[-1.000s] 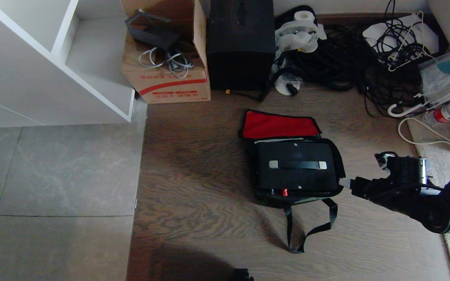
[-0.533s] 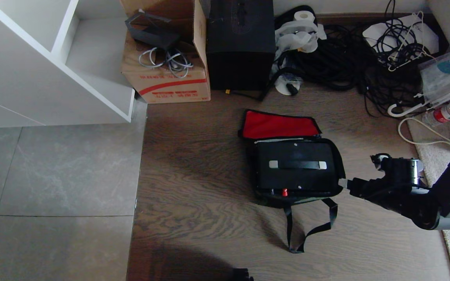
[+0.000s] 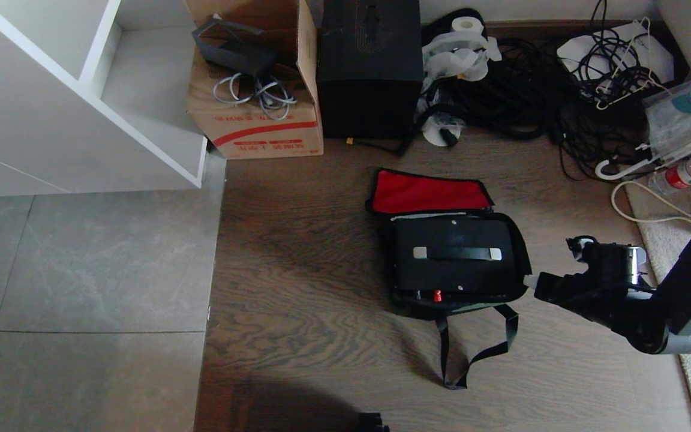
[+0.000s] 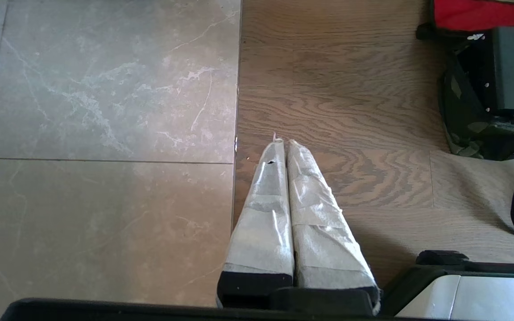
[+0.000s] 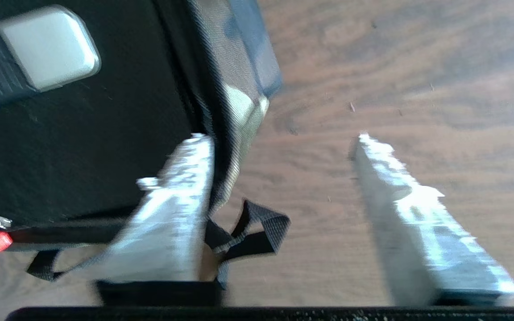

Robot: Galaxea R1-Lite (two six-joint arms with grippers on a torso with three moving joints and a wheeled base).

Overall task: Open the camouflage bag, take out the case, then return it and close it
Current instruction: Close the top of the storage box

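Since the earlier head frames, the right arm has been drawing in toward the bag's right end and lifting its elbow, while the bag and case are lying exactly where they were.

Head view: the camouflage bag (image 3: 519, 264) is sitting open on the wooden floor (image 3: 297, 288), its red-lined lid (image 3: 429, 192) folded back flat toward the wall. The case (image 3: 456, 273) is resting inside the bag, handle (image 3: 457, 253) facing up, red latch (image 3: 437, 296) on the near edge. Black straps (image 3: 471, 354) are trailing over the floor in front of the bag. The right gripper (image 3: 530, 281) is reaching in from the right, its tip just beside the bag's right end. A cardboard box (image 3: 261, 126) and a tall black box (image 3: 369, 72) are standing against the wall behind, with tangled cables (image 3: 531, 84) to their right.

Left wrist view: the left gripper (image 4: 282, 141) is hanging idle above the floor, near the seam between tile and wood, well apart from the bag (image 4: 458, 129). Its taped fingers (image 4: 266, 209) are pressing together, holding nothing.

Right wrist view: the right gripper (image 5: 279, 138) is standing moderately wide. One finger (image 5: 181, 187) is lying against the bag's side wall (image 5: 234, 89), next to the case (image 5: 83, 133); the other finger (image 5: 400, 187) is hanging over bare floor. Nothing is clamped between them.
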